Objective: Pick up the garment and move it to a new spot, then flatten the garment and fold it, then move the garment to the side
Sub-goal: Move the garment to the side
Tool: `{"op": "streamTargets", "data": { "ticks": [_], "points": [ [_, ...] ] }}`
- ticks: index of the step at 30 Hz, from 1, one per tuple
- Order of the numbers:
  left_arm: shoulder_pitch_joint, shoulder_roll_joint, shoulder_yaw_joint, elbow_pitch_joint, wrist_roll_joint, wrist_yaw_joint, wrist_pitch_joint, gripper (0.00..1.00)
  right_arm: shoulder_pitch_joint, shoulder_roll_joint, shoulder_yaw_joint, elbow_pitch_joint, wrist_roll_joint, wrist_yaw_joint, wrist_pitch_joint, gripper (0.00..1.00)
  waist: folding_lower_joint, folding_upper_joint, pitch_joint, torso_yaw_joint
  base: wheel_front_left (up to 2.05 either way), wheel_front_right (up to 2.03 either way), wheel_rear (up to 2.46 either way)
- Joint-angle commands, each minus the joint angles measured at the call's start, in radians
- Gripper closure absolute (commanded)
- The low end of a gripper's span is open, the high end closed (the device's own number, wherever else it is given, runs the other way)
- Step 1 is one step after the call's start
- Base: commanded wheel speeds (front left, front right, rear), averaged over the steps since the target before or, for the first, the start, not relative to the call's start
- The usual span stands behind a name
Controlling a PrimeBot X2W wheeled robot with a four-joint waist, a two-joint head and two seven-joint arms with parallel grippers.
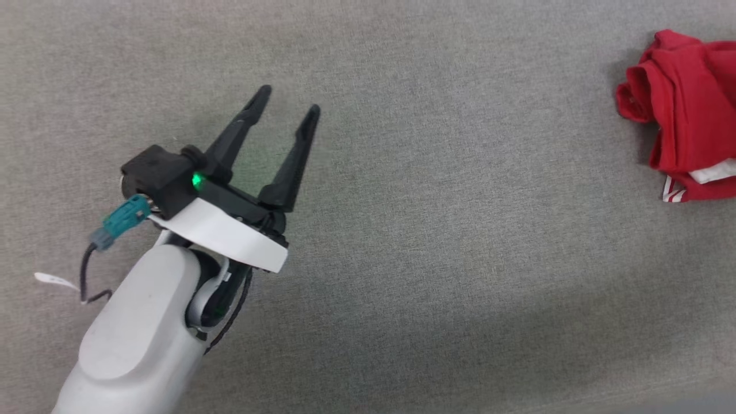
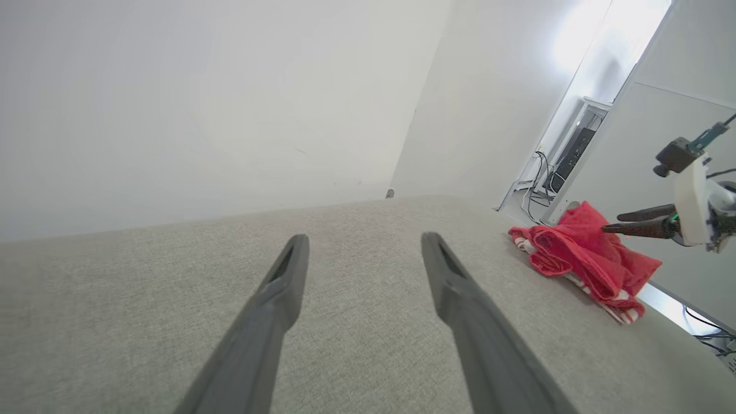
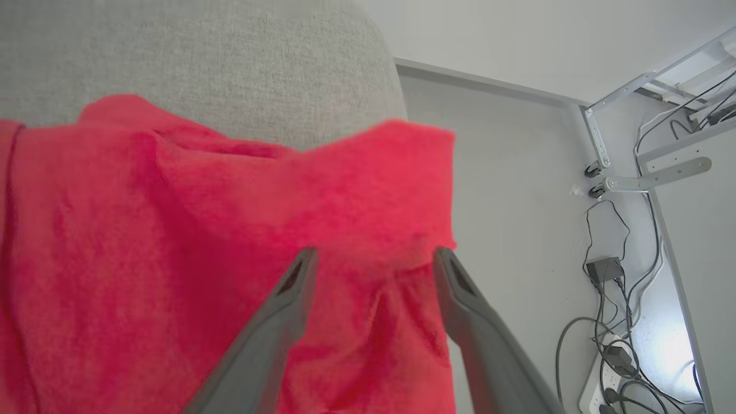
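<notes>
The left gripper (image 1: 288, 99) hangs low over the grey cloth surface (image 1: 460, 230) at the lower left of the head view, on its pale forearm (image 1: 144, 328). Its two dark fingers stand wide apart and grip nothing; bare grey weave shows between them. A green light (image 1: 197, 181) glows on the wrist, and a teal plug (image 1: 123, 221) with a dark cable sits at its left side. A small white tag (image 1: 54, 280) sticks out from that cable.

Well apart from it, at the right edge of the head view, the garment (image 1: 690, 115) lies on the same surface in a crumpled red heap, cut off by the frame edge. A strip of white (image 1: 713, 171) and a bit of red-and-white striped trim (image 1: 673, 192) show at its near side. No lettering can be seen.

The right gripper (image 3: 375, 253) is at the garment. In its wrist view the fingers are spread, with red cloth lying across and beyond the gap, not pinched between them. Whether the tips touch the cloth I cannot tell. In the left wrist view its fingers point at the top of the heap from the right.

Beyond the garment the surface ends at a rounded edge. Past it are a white wall (image 2: 201, 103) and, lower down, a floor with cables (image 3: 621, 322).
</notes>
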Motion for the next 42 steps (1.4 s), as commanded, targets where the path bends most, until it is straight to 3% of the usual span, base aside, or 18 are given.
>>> {"op": "streamTargets", "data": {
  "ticks": [1, 9, 14, 24, 28, 38, 42],
  "points": [
    [0.017, 0.005, 0.018, -0.003, -0.009, -0.002, -0.005, 0.0, -0.016, -0.007, -0.001, 0.007, 0.008, -0.001, -0.026, 0.0, 0.0, 0.0, -0.014, 0.005, 0.0, 0.0, 0.0],
    [0.071, 0.007, 0.083, 0.003, -0.025, -0.002, -0.005, 0.0, -0.011, 0.031, -0.004, -0.018, 0.059, -0.001, -0.129, 0.0, 0.0, 0.0, -0.071, 0.018, 0.0, 0.0, 0.0],
    [0.119, 0.0, 0.15, -0.002, -0.007, -0.002, -0.004, 0.0, 0.046, 0.068, 0.025, -0.114, 0.11, -0.001, -0.216, 0.0, 0.0, 0.0, -0.12, 0.033, 0.0, 0.0, 0.0],
    [0.265, -0.023, 0.306, -0.034, 0.084, -0.002, -0.005, 0.0, 0.248, 0.135, 0.025, -0.286, 0.192, -0.001, -0.387, 0.0, 0.0, 0.0, -0.232, 0.086, 0.0, 0.0, 0.0],
    [0.342, -0.025, 0.356, -0.047, 0.106, -0.002, -0.005, 0.0, 0.344, 0.142, 0.01, -0.345, 0.171, -0.001, -0.446, 0.0, 0.0, 0.0, -0.276, 0.111, 0.0, 0.0, 0.0],
    [0.553, -0.062, 0.47, -0.102, 0.16, -0.002, -0.004, 0.0, 0.621, 0.201, -0.127, -0.49, 0.1, -0.001, -0.498, 0.0, 0.0, 0.0, -0.363, 0.164, 0.0, 0.0, 0.0],
    [0.621, -0.074, 0.511, -0.118, 0.173, -0.002, -0.005, 0.0, 0.734, 0.253, -0.22, -0.566, 0.056, -0.001, -0.498, 0.0, 0.0, 0.0, -0.396, 0.176, 0.0, 0.0, 0.0]
  ]
}}
